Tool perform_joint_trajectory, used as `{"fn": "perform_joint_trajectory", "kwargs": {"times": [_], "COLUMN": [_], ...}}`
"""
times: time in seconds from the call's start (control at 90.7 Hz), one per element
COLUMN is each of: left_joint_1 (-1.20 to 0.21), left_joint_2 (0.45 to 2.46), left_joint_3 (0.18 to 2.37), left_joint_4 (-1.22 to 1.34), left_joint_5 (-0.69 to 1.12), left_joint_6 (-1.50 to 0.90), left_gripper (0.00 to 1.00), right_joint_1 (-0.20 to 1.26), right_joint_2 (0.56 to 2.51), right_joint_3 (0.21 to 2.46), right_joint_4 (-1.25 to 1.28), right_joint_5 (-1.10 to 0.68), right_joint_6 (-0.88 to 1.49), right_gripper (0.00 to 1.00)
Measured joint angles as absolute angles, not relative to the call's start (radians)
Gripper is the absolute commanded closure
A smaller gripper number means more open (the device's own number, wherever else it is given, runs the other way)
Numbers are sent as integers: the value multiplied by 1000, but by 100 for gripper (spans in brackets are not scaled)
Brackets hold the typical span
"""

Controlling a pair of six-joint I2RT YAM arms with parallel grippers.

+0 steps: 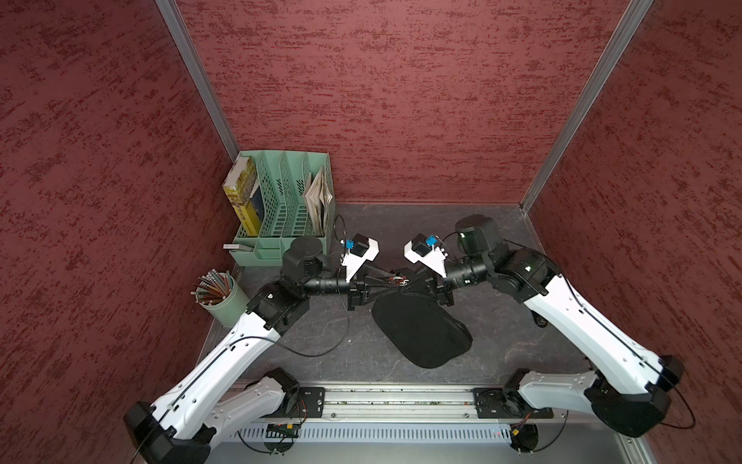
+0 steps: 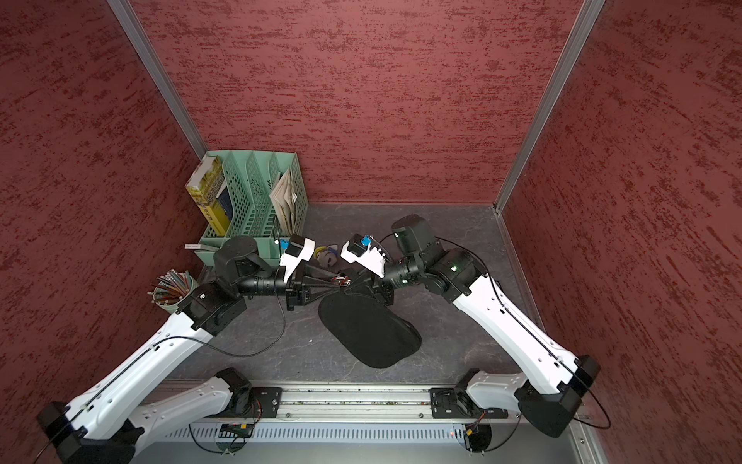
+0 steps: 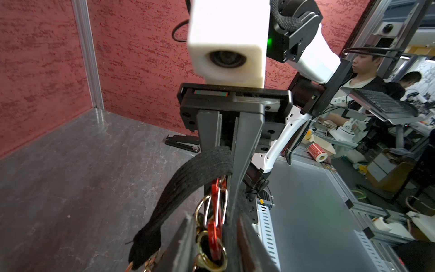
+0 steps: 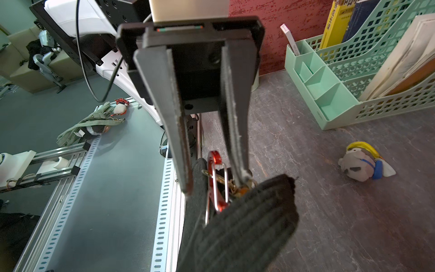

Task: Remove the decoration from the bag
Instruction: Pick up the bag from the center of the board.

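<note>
Subject: the small black half-moon fabric bag [image 1: 421, 329] hangs in the air above the middle of the dark grey stone-patterned table [image 1: 321, 341], its ring end toward 12 o'clock. At that end a red metal carabiner [image 3: 214, 193] with a wire gate hangs among brass-coloured metal rings [image 3: 200, 237], under the black woven strap [image 3: 188, 179].

The right gripper [image 1: 408, 286], entering from 3 o'clock, is clenched on the strap. The left gripper [image 4: 216, 183], entering from 9 o'clock, stands with its jaws narrow on either side of the carabiner. Whether they bite it cannot be told.

A grey plush toy [image 4: 362, 164] with a yellow band lies loose on the table further toward 12 o'clock, apart from the bag.

Judgement: unclipping is in hand. Recommended: the right arm keeps the strap taut. The left pinches the carabiner's spine, not the rings, presses the gate in, and slides the hook off along the ring's curve. Hazard: dragging the bag.
</note>
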State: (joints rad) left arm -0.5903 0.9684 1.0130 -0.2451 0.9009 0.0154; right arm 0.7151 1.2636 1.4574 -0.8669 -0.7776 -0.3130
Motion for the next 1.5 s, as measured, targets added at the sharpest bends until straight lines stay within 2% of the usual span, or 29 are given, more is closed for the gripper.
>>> {"fn": "perform_joint_trajectory", "kwargs": {"times": [0.033,0.066,0.143,0.287,0.419,0.628,0.804,0.937,1.212,1.499], "left_joint_1": [-590,-590,-590,-591,-595,-595,-595,-595,-595,-595], "left_joint_2": [968,968,969,968,968,968,989,1018,1047,1047], "left_joint_3": [1015,1016,1018,1021,1034,1117,1199,1234,1274,1293], "left_joint_4": [-246,-247,-255,-268,-298,-425,-548,-608,-684,-697], "left_joint_5": [900,897,890,889,881,813,765,747,720,720], "left_joint_6": [15,14,4,5,5,6,5,1,-14,-37], "left_gripper": [94,100,100,100,100,100,100,100,100,100], "right_joint_1": [715,715,715,715,715,694,664,659,659,659], "right_joint_2": [1262,1260,1253,1213,1163,1089,1061,1048,1033,1087], "right_joint_3": [1451,1446,1438,1406,1360,1288,1253,1226,1140,1131], "right_joint_4": [-868,-867,-863,-849,-816,-781,-766,-734,-465,-317], "right_joint_5": [-778,-777,-768,-744,-724,-602,-484,-472,-628,-790], "right_joint_6": [-315,-315,-315,-303,-281,-234,-194,-187,-162,-141], "right_gripper": [100,94,80,74,55,41,37,34,32,41]}}
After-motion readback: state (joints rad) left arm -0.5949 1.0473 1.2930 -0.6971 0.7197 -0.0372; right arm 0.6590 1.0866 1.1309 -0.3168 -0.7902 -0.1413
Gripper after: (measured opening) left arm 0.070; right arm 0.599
